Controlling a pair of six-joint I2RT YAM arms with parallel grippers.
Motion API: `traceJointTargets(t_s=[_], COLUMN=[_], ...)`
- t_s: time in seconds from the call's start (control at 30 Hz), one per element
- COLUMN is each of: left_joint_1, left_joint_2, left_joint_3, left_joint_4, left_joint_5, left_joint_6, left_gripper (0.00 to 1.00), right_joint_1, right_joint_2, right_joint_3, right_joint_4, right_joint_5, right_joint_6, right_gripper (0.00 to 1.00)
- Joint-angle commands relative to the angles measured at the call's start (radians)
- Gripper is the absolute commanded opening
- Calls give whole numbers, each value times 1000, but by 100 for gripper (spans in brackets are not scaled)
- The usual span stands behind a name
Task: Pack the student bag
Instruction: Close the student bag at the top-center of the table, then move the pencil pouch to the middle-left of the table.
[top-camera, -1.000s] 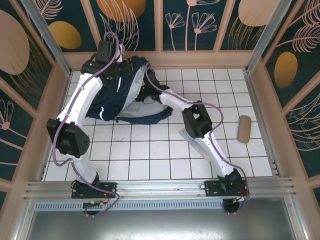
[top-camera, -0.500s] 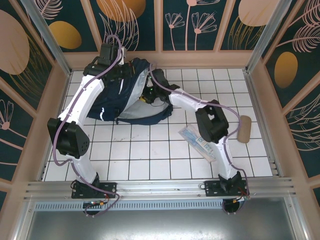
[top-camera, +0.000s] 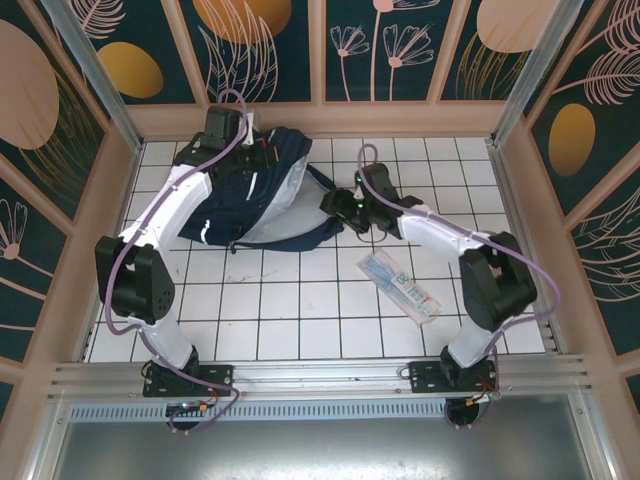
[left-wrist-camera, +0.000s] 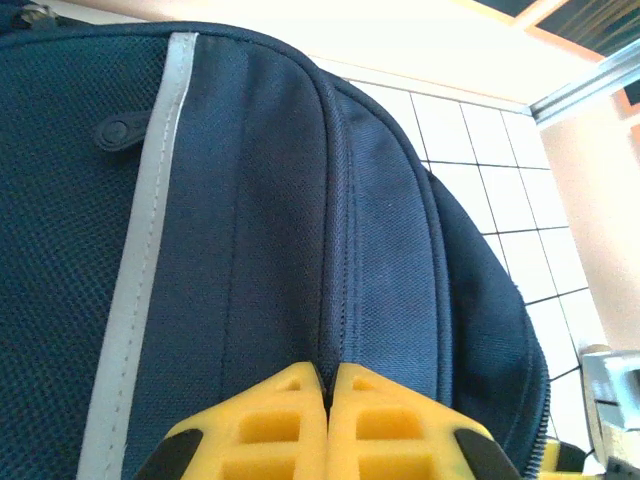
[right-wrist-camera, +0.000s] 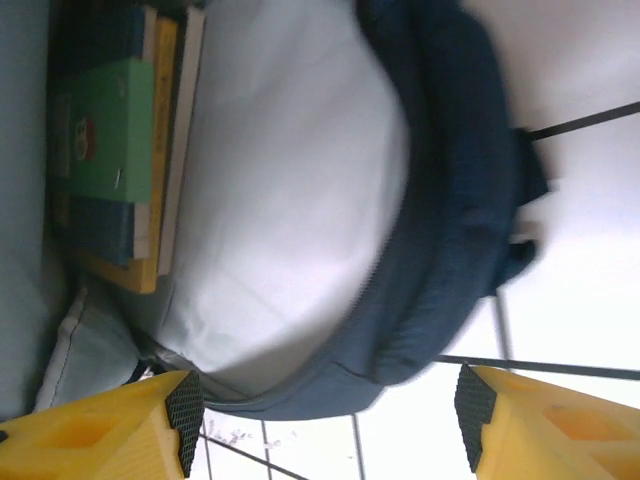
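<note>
best to hold student bag open in clenched left gripper, sending released right gripper over for the clear pouch

Around the backpack: tiles from 5 to 7 o'clock are wide open. Left arm hogs 9, right arm crowds 3, back wall is tight at 12, pouch sits out at 4.
</note>
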Motion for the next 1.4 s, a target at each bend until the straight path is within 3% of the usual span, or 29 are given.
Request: traceJointTargets(t_s=[0.0, 0.27, 0.3, 0.4, 0.47, 0.7, 0.87, 1.07, 1.37], left_joint_1=[-69, -158, -161, -159, -144, 46, 177, 330, 510], left_joint_2=[-10, 64, 69, 70, 57, -31, -31, 54, 323], left_joint_3=[14, 71, 81, 138, 173, 110, 60, 9, 90], left_joint_4=[109, 144, 139, 69, 15, -1, -1, 53, 118], left_joint_5=[37, 48, 49, -24, -90, -159, -262, -298, -159], left_joint_6=[-74, -124, -121, -78, -38, -33, 14, -3, -61], left_gripper=[0, 0, 3, 32, 43, 56, 57, 53, 47], right_joint_1=[-42, -78, -77, -75, -70, -21, 20, 60, 102], right_joint_2=[-86, -123, -121, -113, -107, -68, -23, 27, 96], right_joint_3=[-38, -54, -55, -56, -50, 16, 92, 152, 210], right_joint_4=[-37, -50, -47, -30, -24, -28, -43, -49, -71], right_joint_5=[61, 69, 68, 56, 51, 56, 52, 24, -17], right_joint_6=[-32, -49, -47, -39, -36, -71, -94, -99, -106], right_gripper=[70, 70, 70, 70, 70, 70, 70, 70, 70])
